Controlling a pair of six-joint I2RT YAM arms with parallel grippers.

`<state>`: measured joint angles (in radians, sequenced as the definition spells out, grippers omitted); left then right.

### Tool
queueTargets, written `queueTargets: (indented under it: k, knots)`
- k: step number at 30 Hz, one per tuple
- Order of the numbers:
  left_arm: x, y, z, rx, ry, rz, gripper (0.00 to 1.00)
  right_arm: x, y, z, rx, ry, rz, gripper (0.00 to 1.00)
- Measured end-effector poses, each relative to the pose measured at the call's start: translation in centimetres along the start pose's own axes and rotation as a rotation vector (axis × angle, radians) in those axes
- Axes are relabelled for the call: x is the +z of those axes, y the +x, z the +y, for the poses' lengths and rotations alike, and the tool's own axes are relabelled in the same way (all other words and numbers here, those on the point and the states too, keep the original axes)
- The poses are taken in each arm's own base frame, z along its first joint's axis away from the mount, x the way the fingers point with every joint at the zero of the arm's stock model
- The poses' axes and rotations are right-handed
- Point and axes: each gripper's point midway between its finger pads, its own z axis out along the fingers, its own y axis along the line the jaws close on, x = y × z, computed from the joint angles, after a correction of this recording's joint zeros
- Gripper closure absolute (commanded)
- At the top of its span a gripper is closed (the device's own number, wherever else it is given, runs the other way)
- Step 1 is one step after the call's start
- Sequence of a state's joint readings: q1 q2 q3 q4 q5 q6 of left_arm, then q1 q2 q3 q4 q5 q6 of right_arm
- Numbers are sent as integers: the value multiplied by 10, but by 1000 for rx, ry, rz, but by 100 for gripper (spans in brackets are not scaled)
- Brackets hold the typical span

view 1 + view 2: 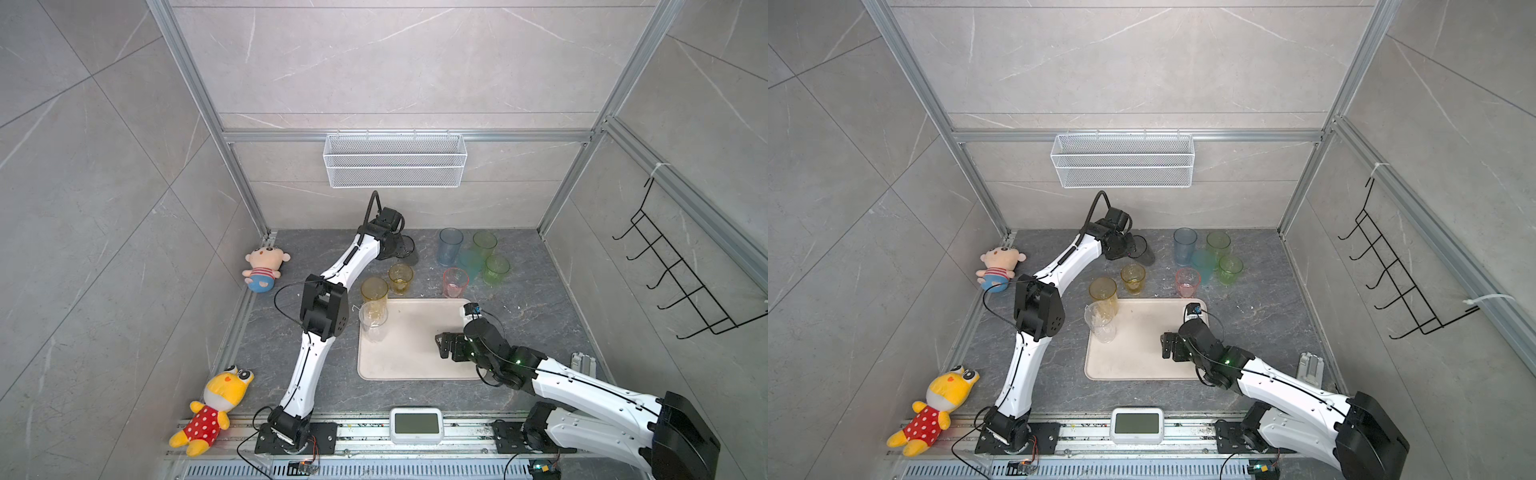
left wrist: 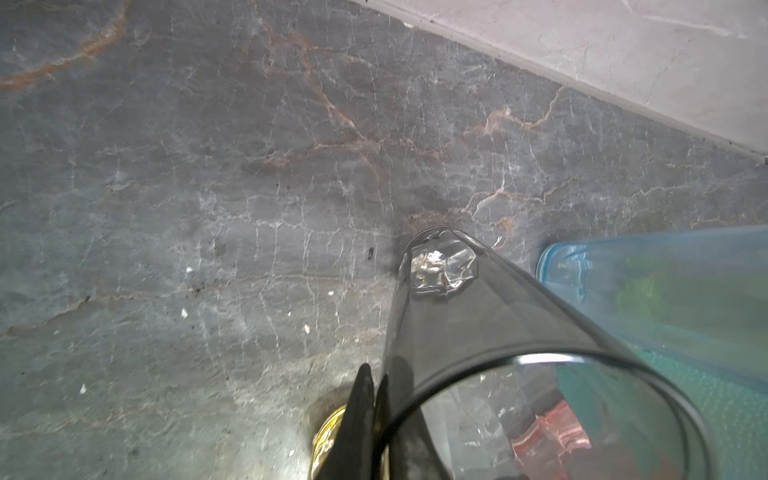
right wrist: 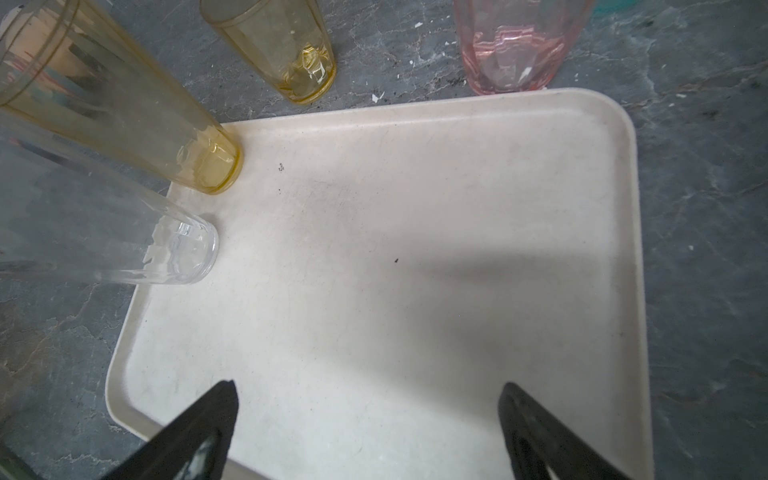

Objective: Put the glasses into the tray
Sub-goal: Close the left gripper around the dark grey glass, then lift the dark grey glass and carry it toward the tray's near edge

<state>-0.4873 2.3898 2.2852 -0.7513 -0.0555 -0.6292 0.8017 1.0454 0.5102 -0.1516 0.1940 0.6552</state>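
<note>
Grip on at the back of the table (image 1: pixel 523 332): the left gripper (image 2: pixel 374 374) is pinched tight on the rim of the smoky grey tumbler (image 2: pixel 478 324), one black finger (image 2: pixel 360 415) outside the wall, its partner inside the mouth. The tumbler's base points down at the dark stone top, though whether it is touching or just clear I cannot tell. In both top views that tumbler sits well beyond the tray (image 1: pixel 415 357), near the back wall. Over to the other side: the right gripper (image 3: pixel 369 388) hangs above the tray's near right part, jaws spread wide, nothing between them, only bare cream plastic below. Two glasses are on the tray, and the right wrist view shows both bases inside the rim: the tall amber tumbler (image 3: pixel 124 124) in the far left corner and the clear tumbler (image 3: pixel 124 249) just beside it along the left edge. Off the tray, the short yellow tumbler (image 1: pixel 400 279) stands just past the far edge, and the pink tumbler (image 1: pixel 455 282) stands right at that edge further right. Behind the pink one, bunched together on the table, are the blue tumbler (image 1: pixel 450 247), the teal tumbler (image 1: pixel 469 264) and the two green tumblers (image 1: pixel 497 269).
</note>
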Motion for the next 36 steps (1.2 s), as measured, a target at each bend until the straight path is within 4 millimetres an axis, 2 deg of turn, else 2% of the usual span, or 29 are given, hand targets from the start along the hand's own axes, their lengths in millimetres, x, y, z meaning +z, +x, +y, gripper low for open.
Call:
queueTargets:
  k: [9, 15, 21, 28, 31, 36]
  knots:
    - [-29, -6, -5, 0, 26, -19, 100, 2, 2, -1, -1, 6, 7, 1]
    - [-64, -14, -10, 11, 42, -42, 100, 3, 3, -2, -2, 9, 11, 1]
    - [-118, -18, -10, 40, 47, -58, 100, 4, 4, -2, -3, 12, 15, 1]
    - [-189, -11, -2, 58, 45, -63, 100, 4, 4, -2, -3, 12, 15, 0]
    - [-216, -3, 7, 61, 28, -67, 100, 4, 4, -2, -3, 12, 15, 0]
    - [-258, 21, 28, 63, -4, -45, 100, 5, 5, -3, -4, 15, 20, 1]
